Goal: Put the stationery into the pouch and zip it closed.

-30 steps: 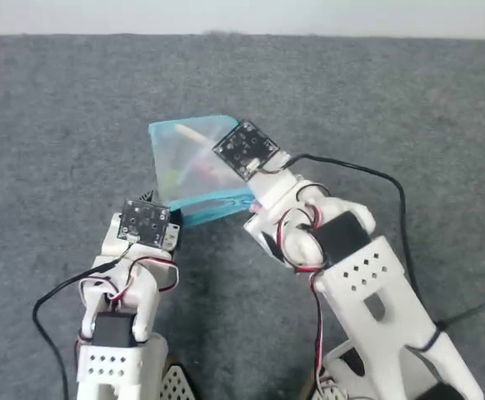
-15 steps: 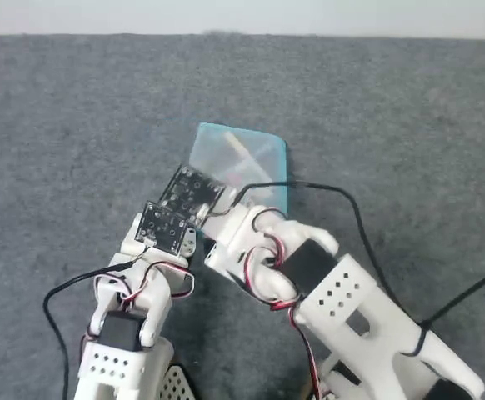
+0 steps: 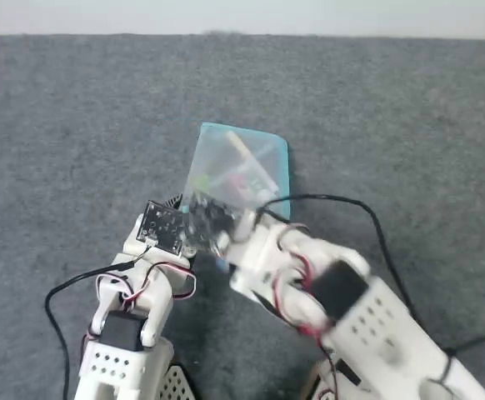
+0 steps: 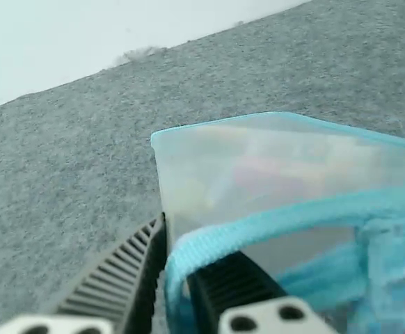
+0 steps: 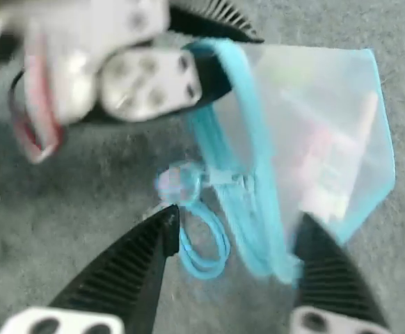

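Observation:
The translucent pouch (image 3: 238, 167) with blue edging lies on the grey carpet, holding pink, green and pale stationery (image 3: 244, 173). My left gripper (image 4: 176, 271) is shut on the blue band at the pouch's (image 4: 279, 167) near corner. My right gripper (image 5: 239, 217) hangs open right over the zipper end of the pouch (image 5: 321, 139), its fingers either side of the blue band. A small bead-like zipper pull (image 5: 178, 182) and a blue cord loop (image 5: 206, 254) lie beside one finger. The left gripper (image 5: 213, 45) shows there too, clamped on the same band.
Grey carpet (image 3: 76, 125) spreads all around the pouch, up to a pale wall at the far edge. Both arm bodies and their black cables (image 3: 367, 225) crowd the near side of the table.
The pouch has swung round to the right and the left gripper has closed. The right arm crossed from the pouch's right side to the corner by the left gripper.

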{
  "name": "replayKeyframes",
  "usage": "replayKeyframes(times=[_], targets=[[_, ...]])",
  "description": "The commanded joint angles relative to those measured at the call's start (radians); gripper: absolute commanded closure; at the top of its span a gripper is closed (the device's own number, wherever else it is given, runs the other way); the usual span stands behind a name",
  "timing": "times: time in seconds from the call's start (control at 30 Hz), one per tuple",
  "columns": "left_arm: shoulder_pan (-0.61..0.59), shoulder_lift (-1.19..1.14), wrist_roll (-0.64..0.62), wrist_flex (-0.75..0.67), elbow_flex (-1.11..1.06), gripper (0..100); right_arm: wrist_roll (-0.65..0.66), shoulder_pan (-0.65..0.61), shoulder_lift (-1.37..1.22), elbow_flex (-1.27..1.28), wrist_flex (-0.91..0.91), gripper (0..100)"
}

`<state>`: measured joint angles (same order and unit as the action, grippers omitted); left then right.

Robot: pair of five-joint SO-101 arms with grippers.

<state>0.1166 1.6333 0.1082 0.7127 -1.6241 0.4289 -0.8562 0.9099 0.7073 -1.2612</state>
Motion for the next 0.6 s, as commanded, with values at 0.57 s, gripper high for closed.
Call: replayKeyframes(times=[0.57], targets=[[0.008,0.006,-0.023,0.075,0.107,99,0.236,0.185,0.028,0.308,0.348,69.6]])
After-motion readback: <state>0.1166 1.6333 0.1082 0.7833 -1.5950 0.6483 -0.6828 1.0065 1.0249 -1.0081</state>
